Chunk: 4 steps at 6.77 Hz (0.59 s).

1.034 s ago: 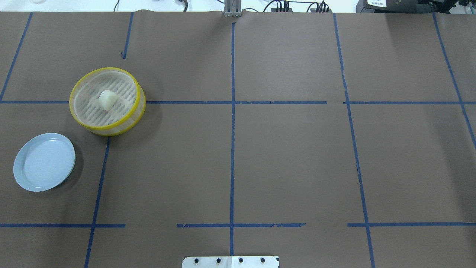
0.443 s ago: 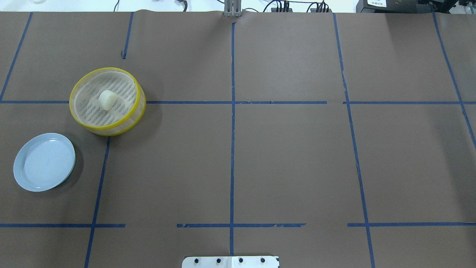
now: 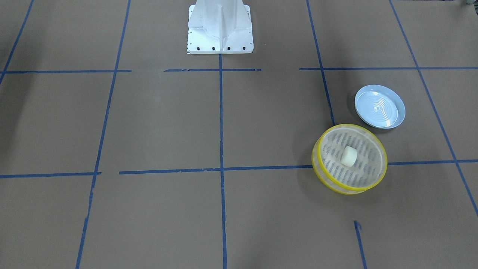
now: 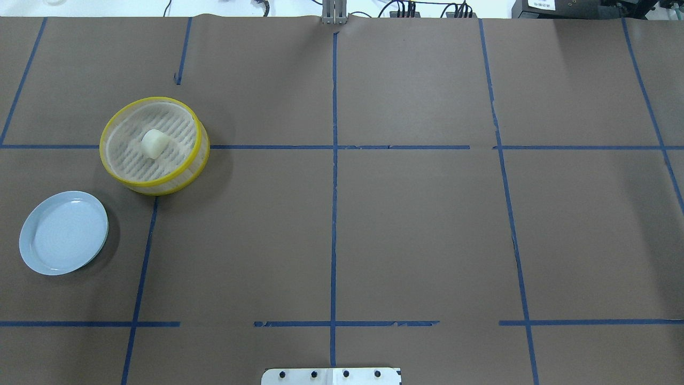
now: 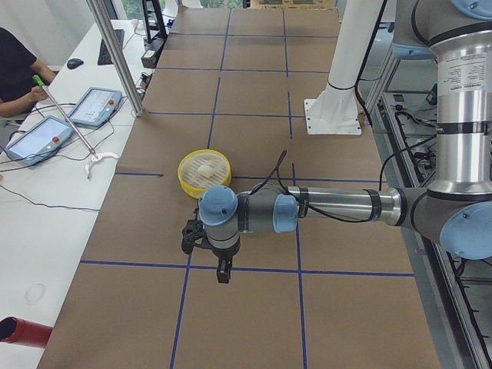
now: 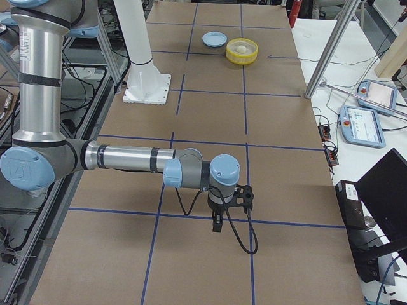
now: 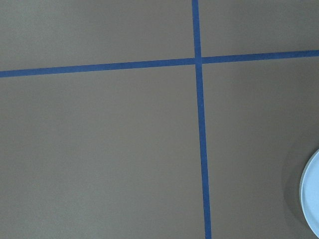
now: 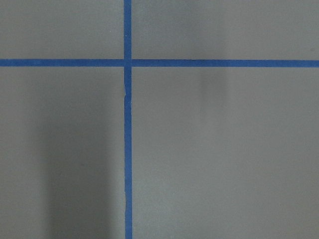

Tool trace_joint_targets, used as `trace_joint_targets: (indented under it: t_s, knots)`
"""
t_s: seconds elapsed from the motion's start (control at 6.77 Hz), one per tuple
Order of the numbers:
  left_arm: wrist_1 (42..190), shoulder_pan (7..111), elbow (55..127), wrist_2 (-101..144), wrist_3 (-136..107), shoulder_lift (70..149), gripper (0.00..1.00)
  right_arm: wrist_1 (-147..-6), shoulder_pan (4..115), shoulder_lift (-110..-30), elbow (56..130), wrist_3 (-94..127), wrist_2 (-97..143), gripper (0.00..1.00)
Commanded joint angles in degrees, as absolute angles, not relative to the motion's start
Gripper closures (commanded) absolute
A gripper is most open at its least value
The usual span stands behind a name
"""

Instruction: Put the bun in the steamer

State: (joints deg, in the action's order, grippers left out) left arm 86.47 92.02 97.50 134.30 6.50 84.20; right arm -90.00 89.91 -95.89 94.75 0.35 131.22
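The bun [image 4: 154, 143] is a small cream-white lump lying on the slotted floor of the steamer [image 4: 201, 140], a round basket with yellow rims at the table's left. Both also show in the front-facing view, the bun [image 3: 349, 155] inside the steamer [image 3: 351, 126]. My left gripper [image 5: 223, 270] shows only in the exterior left view, hanging over the table well short of the steamer [image 5: 201, 183]. My right gripper [image 6: 216, 223] shows only in the exterior right view, far from the steamer [image 6: 242, 58]. I cannot tell whether either is open or shut.
An empty pale blue plate [image 4: 63, 232] lies near the steamer, toward the robot's side; its edge shows in the left wrist view [image 7: 311, 199]. A white stand is at the middle of the table's edge. Blue tape lines cross the brown table cover.
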Motion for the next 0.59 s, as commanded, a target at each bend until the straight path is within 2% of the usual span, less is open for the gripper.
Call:
trace_joint_targets:
  t_s: [0.0,0.44]
  knots:
    - [86.57,92.02,97.30,134.21,6.59,84.20,0.00,-90.00,89.91,-95.80,94.75,0.35,131.22,0.00]
    - [86.75,92.20,97.65,134.21,6.59,84.20,0.00,-90.00,89.91,-95.89,94.75,0.35,131.22,0.00]
